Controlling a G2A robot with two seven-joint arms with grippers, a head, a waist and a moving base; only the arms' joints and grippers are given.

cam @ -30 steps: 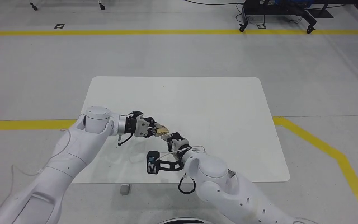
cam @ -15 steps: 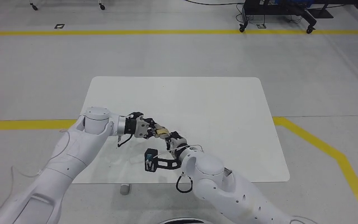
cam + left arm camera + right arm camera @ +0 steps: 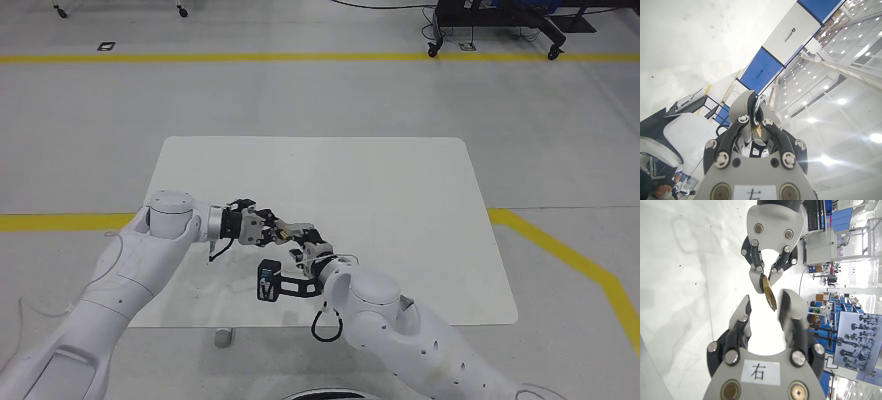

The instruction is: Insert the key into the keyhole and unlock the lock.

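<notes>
1. Lock: brass padlock, clamped in the left gripper. Jaws are closed on its upper end; the silver shackle sticks out between the fingertips in the left wrist view.
2. Lock is held in the air above the white table, over the near-left part of it, not touching the surface.
3. Key: a small silver piece sticks out of the lock's free end, pointing toward the right arm. It looks like the key seated in the keyhole, but I can't tell how deep it sits.
4. Right gripper: open, nothing gripped. Its fingers stand on either side of the key, which sits in the gap closer to one finger than the other. No contact visible.
5. Top view: the two grippers meet nose to nose, left arm coming in from the table's left side and right arm from the near edge. The lock is between them, near the right gripper's fingertips.
</notes>
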